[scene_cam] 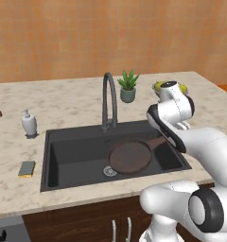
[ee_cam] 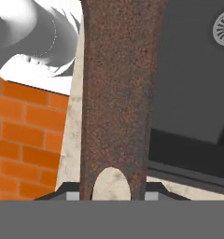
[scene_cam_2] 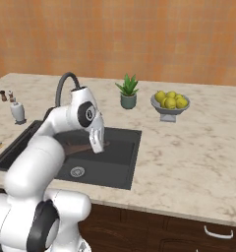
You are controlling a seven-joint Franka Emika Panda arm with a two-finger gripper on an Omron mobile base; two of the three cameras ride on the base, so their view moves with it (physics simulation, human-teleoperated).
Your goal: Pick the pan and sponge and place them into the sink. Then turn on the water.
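Both fingers of the tool (scene_cam_2: pixel 97 145) are clamped on the handle of the pan (scene_cam: pixel 130 156), which is held over the sink (scene_cam: pixel 77 158); the sponge (scene_cam: pixel 26 168) lies on the surface (scene_cam: pixel 63 101).

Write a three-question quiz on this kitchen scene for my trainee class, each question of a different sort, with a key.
1. True or false: the pan is inside the sink.
2. Where does the sponge lie?
A. in the sink
B. on the counter left of the sink
C. in the fruit bowl
3. Fill in: the pincer is shut on the pan's ____.

Key:
1. False. The pan sits over the basin beside the drain.
2. B. It lies on the counter, outside the basin.
3. Handle. In the hand view the long brown handle runs up from between the fingertips.
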